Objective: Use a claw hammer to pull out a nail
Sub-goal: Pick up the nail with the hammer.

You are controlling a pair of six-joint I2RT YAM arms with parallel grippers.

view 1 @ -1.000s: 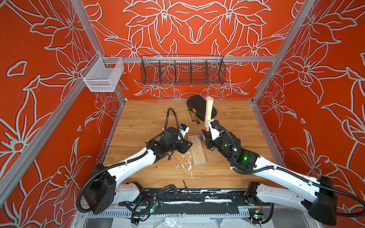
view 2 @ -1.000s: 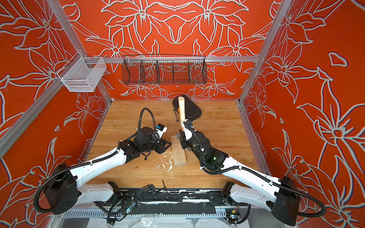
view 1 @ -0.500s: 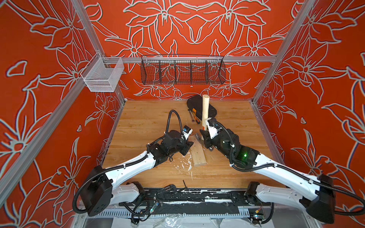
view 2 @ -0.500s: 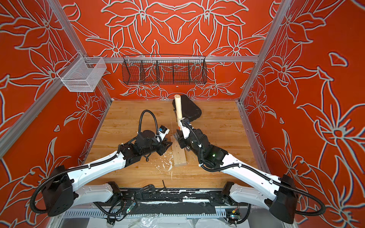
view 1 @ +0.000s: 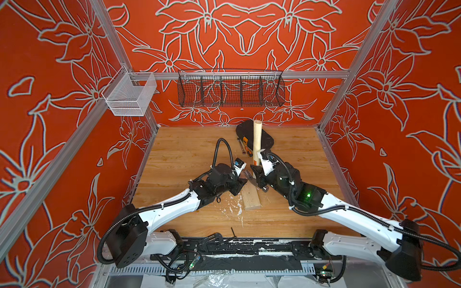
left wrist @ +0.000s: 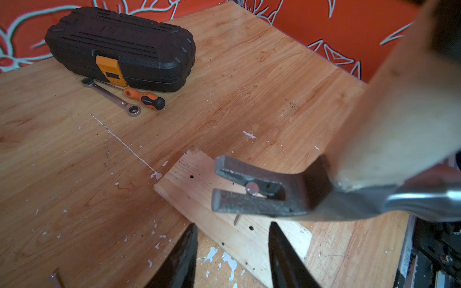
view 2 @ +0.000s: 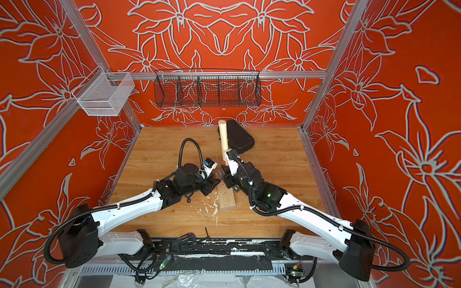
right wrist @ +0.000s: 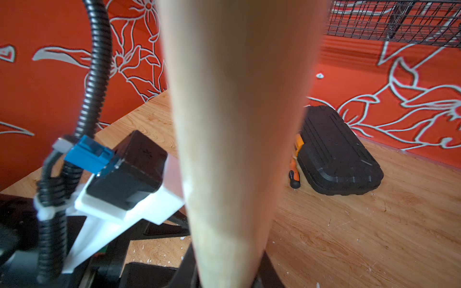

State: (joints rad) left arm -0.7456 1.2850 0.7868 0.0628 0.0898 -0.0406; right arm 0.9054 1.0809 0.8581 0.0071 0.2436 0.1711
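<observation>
Status: nail caught in the claw and raised, though whether it is fully out of the block is unclear.

- The claw hammer (view 1: 257, 139) is held with its handle nearly upright and its head in the air above the wooden block (view 1: 252, 199) at mid-desk (view 1: 189, 149).
- The right gripper (view 1: 257, 174) is clamped on the handle just above the head. In the right wrist view the handle fills the frame, with dark fingers on either side at its base.
- In the left wrist view the nail (left wrist: 252, 187) sits in the claw's slot, its head resting on top of the two prongs. A short, tilted length of shank shows beneath the claw. I cannot tell whether its tip is clear of the block.
- The left gripper (left wrist: 232, 251) has its fingers apart in the air near the claw and holds nothing. It is not pressing on the wood.

Done: hammer gripped, claw hooked under the nail head, nail raised at least part of the way.
Left: lever the handle further if the shank is not yet free, then take the nail out of the claw.
</observation>
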